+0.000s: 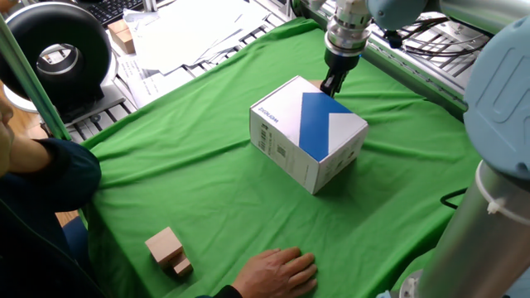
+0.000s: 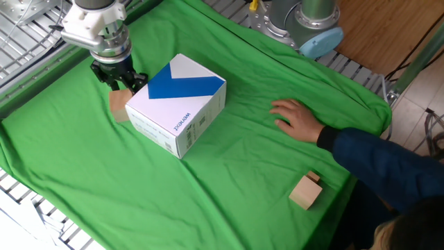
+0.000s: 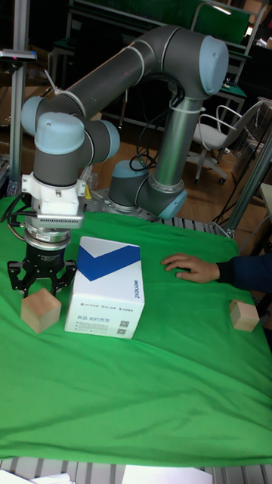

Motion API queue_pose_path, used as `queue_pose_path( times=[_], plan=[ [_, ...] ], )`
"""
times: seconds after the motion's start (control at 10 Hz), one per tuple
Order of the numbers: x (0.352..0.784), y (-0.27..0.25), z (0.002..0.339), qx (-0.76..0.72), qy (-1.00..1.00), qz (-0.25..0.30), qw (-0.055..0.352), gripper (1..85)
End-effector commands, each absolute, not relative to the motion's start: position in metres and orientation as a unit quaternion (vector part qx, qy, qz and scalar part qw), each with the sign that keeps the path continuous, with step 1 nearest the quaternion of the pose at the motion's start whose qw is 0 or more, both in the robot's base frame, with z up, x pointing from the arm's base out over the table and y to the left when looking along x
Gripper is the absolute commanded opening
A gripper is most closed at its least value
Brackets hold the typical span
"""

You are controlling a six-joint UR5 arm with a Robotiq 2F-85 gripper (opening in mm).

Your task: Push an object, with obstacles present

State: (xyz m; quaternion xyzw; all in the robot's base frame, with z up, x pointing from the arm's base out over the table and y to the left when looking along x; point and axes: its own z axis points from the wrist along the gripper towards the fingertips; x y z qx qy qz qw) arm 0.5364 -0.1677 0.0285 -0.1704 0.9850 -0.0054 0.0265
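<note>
Tan wood, the small cube (image 3: 41,311) sits on the green cloth (image 2: 229,180) of the worktop, just left of the white box (image 3: 104,298) in the tall view, with the tool (image 3: 41,281) directly behind it, fingers spread open and holding nothing. Print on the box's blue-banded faces, including a barcode, is too small to read. A person's hand (image 2: 298,119) rests flat on the cloth well right of the box, and a tan block (image 2: 305,191) lies nearer the cloth's edge.
</note>
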Motion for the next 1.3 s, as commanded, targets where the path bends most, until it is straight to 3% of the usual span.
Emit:
queue_pose_path(
  times=[0.0,1.2],
  plan=[
    [0.547,-0.164,0.028,-0.174,0.984,-0.001,0.035,54.0],
    [0.588,-0.135,0.036,-0.184,0.980,-0.005,0.071,51.3]
  ],
)
